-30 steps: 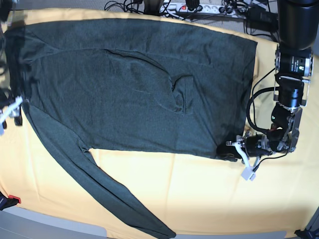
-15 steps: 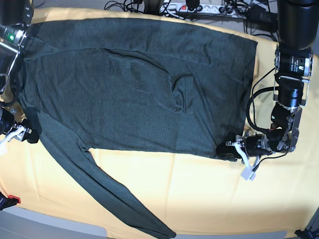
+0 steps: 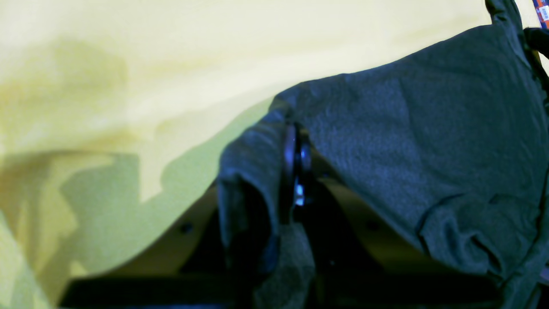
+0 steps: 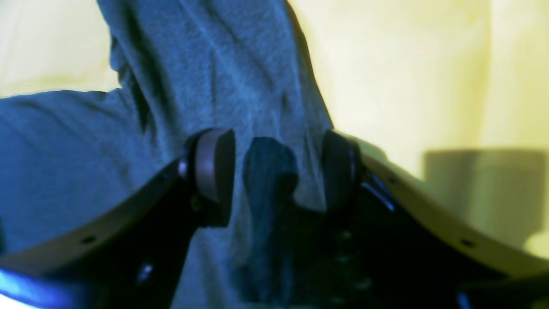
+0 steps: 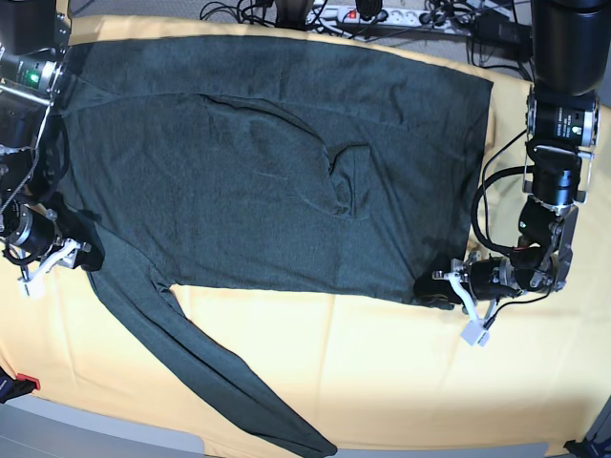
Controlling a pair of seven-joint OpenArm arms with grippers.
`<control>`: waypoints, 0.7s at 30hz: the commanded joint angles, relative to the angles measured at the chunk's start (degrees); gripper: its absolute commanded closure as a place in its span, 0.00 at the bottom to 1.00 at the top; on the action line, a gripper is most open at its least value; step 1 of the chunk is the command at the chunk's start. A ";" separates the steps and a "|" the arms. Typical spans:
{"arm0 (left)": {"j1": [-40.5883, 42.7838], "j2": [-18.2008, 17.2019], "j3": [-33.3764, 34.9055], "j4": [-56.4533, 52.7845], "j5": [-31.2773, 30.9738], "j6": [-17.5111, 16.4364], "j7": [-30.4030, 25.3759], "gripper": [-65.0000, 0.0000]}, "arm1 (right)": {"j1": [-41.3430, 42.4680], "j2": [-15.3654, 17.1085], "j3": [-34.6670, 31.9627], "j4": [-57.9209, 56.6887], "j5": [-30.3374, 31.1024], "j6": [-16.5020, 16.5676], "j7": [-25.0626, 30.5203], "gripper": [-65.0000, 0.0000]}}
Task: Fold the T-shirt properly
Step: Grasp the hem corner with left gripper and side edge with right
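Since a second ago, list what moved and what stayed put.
The right gripper has come in from the base view's left edge to the T-shirt at the shoulder, jaws apart with a fold of cloth between them, and that edge has shifted inward. The left gripper stayed shut on the hem corner; the body and long sleeve lie unchanged.

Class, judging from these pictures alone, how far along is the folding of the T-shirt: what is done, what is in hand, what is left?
Done: one sleeve folded across the body; the T-shirt lies spread on the yellow table cover, the other sleeve trailing out.
In hand: the left gripper is shut on the hem corner; the right gripper stands open astride cloth by the shoulder.
Left: the trailing sleeve and the body folds.
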 commanded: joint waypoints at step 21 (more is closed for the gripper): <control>-2.25 -0.68 -0.37 0.79 -0.87 -0.37 -2.84 1.00 | 1.27 0.83 0.07 0.81 -11.61 -5.35 13.55 1.00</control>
